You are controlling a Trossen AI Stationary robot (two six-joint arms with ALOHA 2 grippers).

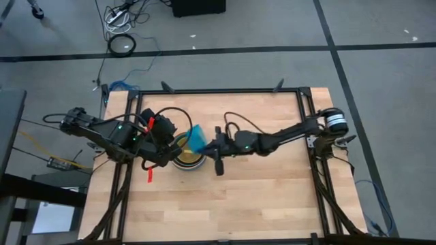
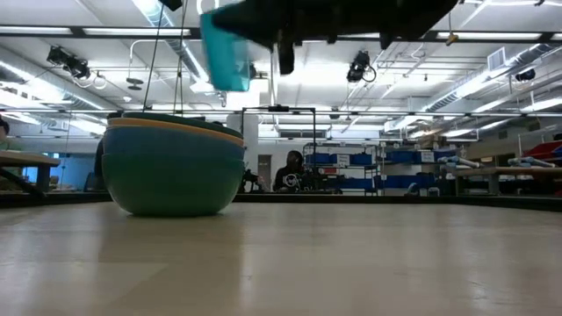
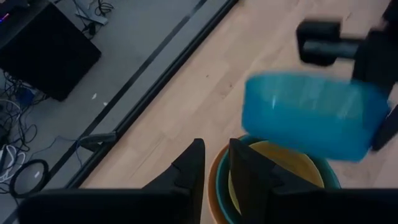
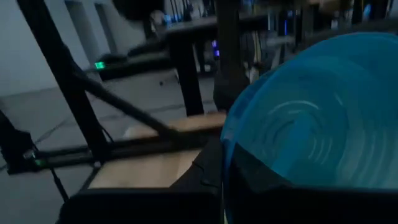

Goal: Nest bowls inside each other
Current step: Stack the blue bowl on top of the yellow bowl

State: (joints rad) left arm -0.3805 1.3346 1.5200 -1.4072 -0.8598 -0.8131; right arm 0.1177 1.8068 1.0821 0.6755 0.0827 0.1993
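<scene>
Jaws, right gripper: closed on the rim of a cyan bowl, which is held tilted in the air, clear of the desk and just above one edge of the stack of bowls. In the right wrist view the bowl's translucent inside, with its ringed bottom, fills the right part of the picture, with one dark finger against its wall.

Jaws, left gripper: a narrow gap shows between the two dark fingers; nothing is between them. The gripper is held high above the far-left side of the stack, well clear of the orange rim.

Item, stack of nested bowls: stands upright on the desk, left of centre. Low view: teal bowl outermost, with an orange rim line and a darker rim above it. Left wrist view: orange bowl, a teal bowl inside it, a yellow bowl innermost of those visible.

Item, cyan bowl, low view: hangs above the upper right of the stack, apart from it, under the dark arm.

Item, desk: pale wood top, black frame around it.

Background, low view: a person sits far behind the desk among shelving.
</scene>
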